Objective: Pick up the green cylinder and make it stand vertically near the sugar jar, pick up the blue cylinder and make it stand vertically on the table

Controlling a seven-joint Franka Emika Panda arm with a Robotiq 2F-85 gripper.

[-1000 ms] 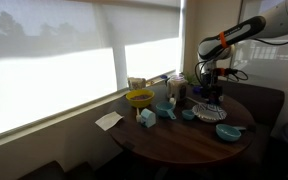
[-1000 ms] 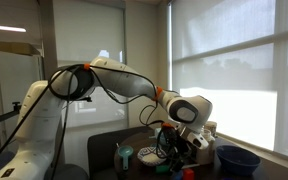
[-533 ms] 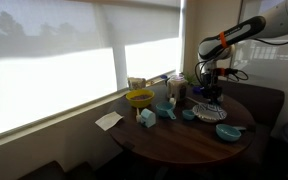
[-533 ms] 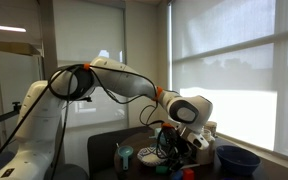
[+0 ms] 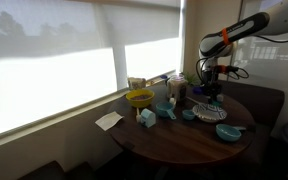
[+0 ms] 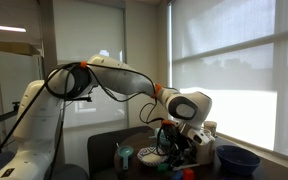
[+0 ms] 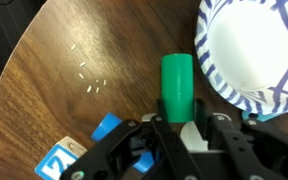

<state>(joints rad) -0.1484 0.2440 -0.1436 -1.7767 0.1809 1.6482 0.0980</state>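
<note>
My gripper (image 7: 177, 110) is shut on the green cylinder (image 7: 176, 82), a small plain green block that sticks out past the fingertips. It hangs above the round dark brown table (image 7: 74, 60), next to a blue-and-white patterned plate (image 7: 249, 50). In one exterior view the gripper (image 5: 212, 88) (image 6: 174, 150) is over the far side of the table (image 5: 184, 140), in the other over the near side, and the cylinder can be seen at the fingertips. Small blue pieces (image 7: 106, 127) lie under the gripper's left side. I cannot tell whether one is the blue cylinder.
A yellow funnel-like bowl (image 5: 139, 98), jars (image 5: 173, 88) by the window, a teal bowl (image 5: 227, 131) and small blue items (image 5: 147, 117) crowd the table. A white paper (image 5: 109, 120) lies at its edge. A dark blue bowl (image 6: 239, 160) and a teal cup (image 6: 125, 157) stand close to the arm.
The gripper has closed on the green cylinder and risen slightly. Nothing else on the table has moved.
</note>
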